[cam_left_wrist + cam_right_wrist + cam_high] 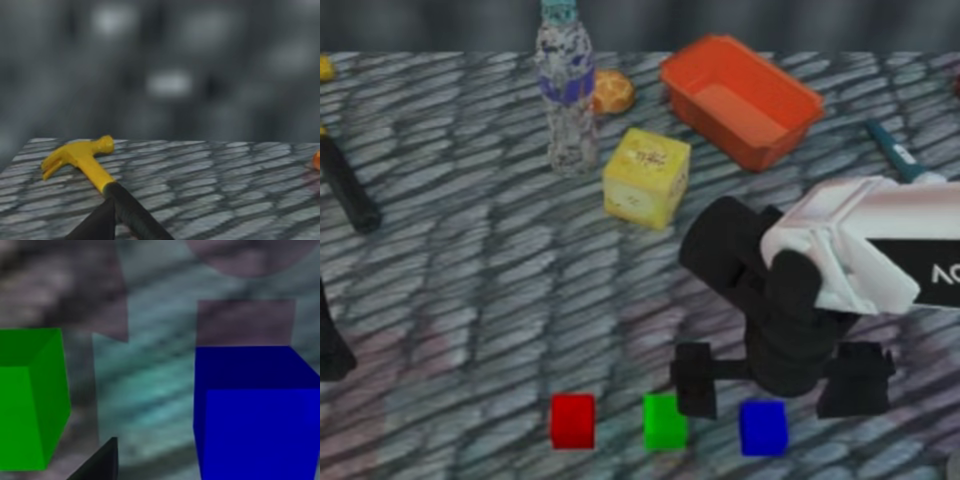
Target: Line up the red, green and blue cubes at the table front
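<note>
Only partial white letters, seemingly "AC", show on the right arm's [880,250] black panel; nothing else is legible.

The top view looks down on the table [470,300]. The right wrist view sits close over the green cube [30,400] and blue cube [255,415], shared with the top view's lower edge. The left wrist view looks low across the table at a hammer [85,162].

Red cube [572,420], green cube [664,421], blue cube [763,427] — row along table [470,300] front, apart.

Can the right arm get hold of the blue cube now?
Probably yes. The right gripper hovers just behind the blue cube, fingers open wide, and the green cube stands apart.
</note>
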Motion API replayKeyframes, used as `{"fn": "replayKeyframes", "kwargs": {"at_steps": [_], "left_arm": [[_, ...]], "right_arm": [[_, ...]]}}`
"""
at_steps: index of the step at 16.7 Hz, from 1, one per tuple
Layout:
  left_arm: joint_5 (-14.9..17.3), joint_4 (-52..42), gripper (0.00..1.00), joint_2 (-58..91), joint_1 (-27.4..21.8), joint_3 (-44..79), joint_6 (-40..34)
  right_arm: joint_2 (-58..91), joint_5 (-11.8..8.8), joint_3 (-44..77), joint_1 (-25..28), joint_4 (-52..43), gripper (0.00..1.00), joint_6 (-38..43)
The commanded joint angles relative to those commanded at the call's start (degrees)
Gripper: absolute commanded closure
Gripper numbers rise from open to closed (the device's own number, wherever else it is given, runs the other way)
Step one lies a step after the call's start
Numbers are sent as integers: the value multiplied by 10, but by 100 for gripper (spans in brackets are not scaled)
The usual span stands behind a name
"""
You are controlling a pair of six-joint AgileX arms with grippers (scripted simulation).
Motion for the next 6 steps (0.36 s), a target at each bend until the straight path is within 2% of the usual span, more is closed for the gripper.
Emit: {"fn": "replayKeyframes", "kwargs": {"at_steps": [3, 6], "left_arm": [[0, 0, 0, 0, 0, 0, 0], [0, 0, 0, 0, 0, 0, 0]], "right_arm": [[-28, -1, 33, 3, -68, 0, -1], [-46, -1, 50, 3, -94, 0, -3]]}}
